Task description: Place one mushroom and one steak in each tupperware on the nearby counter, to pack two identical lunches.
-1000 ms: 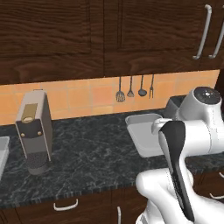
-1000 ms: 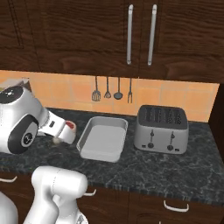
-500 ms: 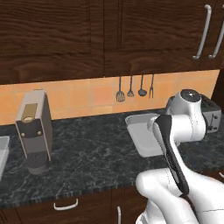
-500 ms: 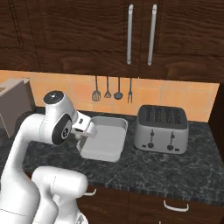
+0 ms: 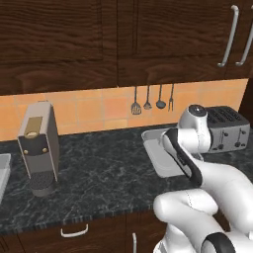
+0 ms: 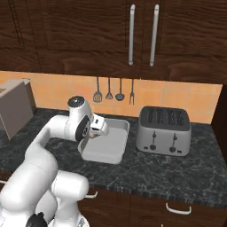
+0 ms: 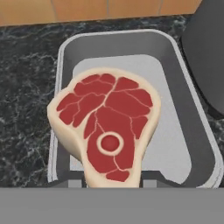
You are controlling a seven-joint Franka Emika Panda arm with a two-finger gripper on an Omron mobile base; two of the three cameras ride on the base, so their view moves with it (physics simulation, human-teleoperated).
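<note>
A raw T-bone steak [image 7: 107, 127], red with a pale fat rim, hangs in my gripper [image 6: 97, 129], which is shut on its lower end; the steak hides the fingertips in the hand view. Just beneath it an open grey tupperware [image 7: 61, 57] rests on the dark speckled counter [image 7: 26, 87], its pale floor bare. The base views show that tupperware [image 5: 157, 160] [image 6: 108, 153] on the counter [image 5: 99, 173] [image 6: 155, 170] with my hand over its left near part.
A silver toaster [image 6: 163, 130] [image 5: 226, 129] stands just right of the container. Left on the counter is a grey coffee machine [image 5: 38, 148] [image 6: 15, 106]. Utensils [image 6: 113, 88] hang on the orange tile wall. Below the counter are dark wooden drawers with silver handles.
My arm has reached forward to above the grey tupperware, carrying the steak with it. The base has stayed put.
</note>
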